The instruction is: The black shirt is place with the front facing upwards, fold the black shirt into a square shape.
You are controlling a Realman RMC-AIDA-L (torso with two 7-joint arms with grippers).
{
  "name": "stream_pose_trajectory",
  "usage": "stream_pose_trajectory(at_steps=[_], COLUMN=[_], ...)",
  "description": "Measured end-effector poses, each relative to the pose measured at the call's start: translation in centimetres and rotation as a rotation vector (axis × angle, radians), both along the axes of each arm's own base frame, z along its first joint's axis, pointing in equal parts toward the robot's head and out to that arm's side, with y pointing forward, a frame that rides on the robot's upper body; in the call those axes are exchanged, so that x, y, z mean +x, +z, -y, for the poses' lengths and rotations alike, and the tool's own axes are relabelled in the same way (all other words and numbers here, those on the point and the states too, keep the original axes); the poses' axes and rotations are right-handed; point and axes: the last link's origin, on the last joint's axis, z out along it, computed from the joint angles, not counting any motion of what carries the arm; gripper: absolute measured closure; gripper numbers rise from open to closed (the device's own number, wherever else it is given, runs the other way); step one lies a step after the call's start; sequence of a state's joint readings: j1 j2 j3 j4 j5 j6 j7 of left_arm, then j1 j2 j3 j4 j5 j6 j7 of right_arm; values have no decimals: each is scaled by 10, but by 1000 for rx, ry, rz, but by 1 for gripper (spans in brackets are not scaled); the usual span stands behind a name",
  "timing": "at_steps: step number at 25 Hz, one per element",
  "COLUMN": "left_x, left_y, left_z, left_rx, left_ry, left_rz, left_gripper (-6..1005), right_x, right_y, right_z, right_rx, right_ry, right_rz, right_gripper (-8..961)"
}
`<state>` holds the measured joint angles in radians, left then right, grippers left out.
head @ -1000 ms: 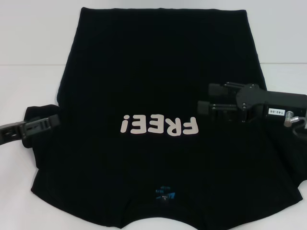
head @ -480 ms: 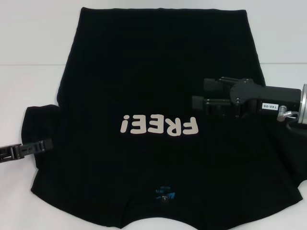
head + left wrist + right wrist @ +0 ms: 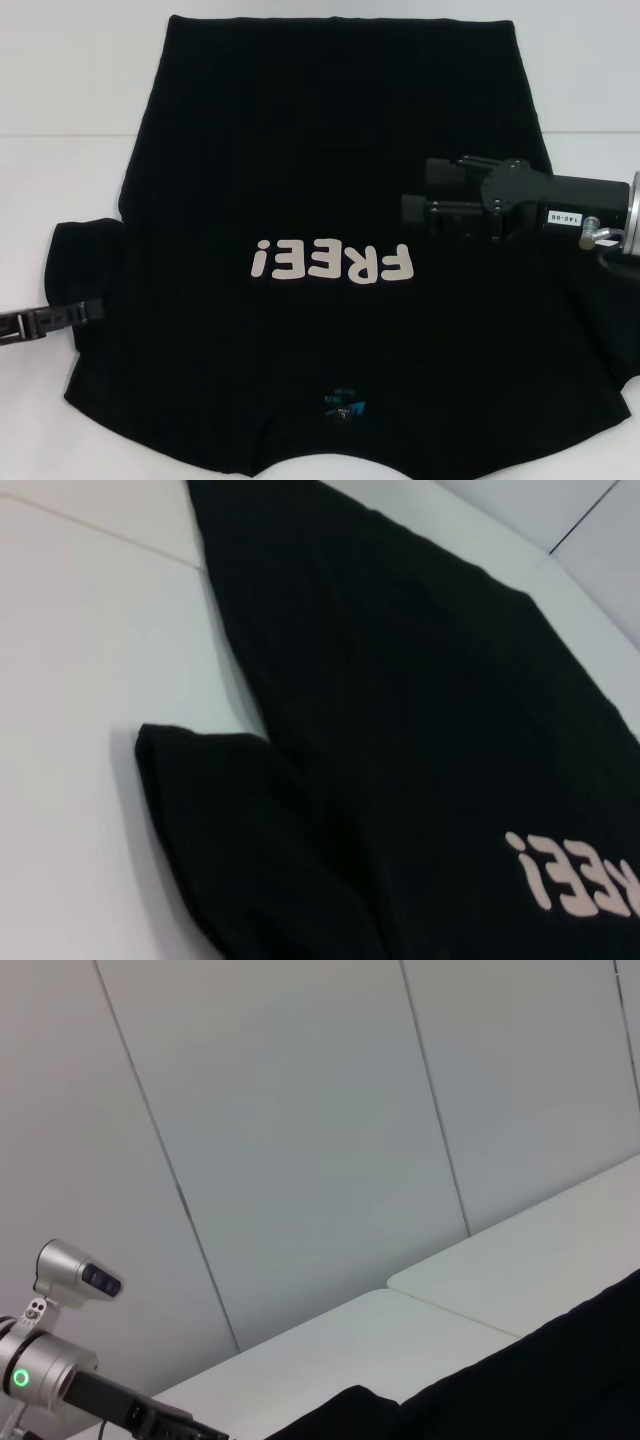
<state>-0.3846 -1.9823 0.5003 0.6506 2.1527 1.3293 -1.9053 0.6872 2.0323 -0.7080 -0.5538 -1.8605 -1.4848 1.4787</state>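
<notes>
The black shirt [image 3: 330,150] lies spread flat on the white table [image 3: 60,120], front up. Its pale "FREE!" lettering [image 3: 333,263] is near the middle and a small blue neck label [image 3: 343,405] is by the near edge. My left gripper [image 3: 88,312] sits low at the outer edge of the shirt's left sleeve [image 3: 85,255], seen edge-on. My right gripper [image 3: 415,192] hovers open over the shirt's right side, just past the lettering, with nothing between its fingers. The left wrist view shows the shirt [image 3: 400,710], the sleeve [image 3: 230,850] and part of the lettering [image 3: 570,880].
Bare white table [image 3: 80,660] surrounds the shirt to the left and far side. In the right wrist view, grey wall panels [image 3: 300,1110] rise behind the table [image 3: 500,1280], the shirt's edge [image 3: 570,1370] shows, and the left arm [image 3: 55,1380] is far off.
My left gripper has come down toward the table by the left sleeve. My right gripper has barely moved over the shirt.
</notes>
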Motion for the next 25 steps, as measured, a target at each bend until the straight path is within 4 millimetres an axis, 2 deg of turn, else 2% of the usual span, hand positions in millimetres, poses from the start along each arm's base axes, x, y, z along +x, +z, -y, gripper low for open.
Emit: stream_pose_trajectory(at_steps=[13, 25], left_x=[8, 5], left_y=[-7, -6], left_z=[-8, -8], left_rx=[-42, -50], left_ry=[-30, -25], left_rz=[-22, -42], left_gripper=[124, 123], right_x=[0, -1], right_y=[2, 3], right_z=[-1, -2], right_rx=[8, 16], right_ry=[-4, -6], right_rz=[-7, -19], right_gripper=[72, 71])
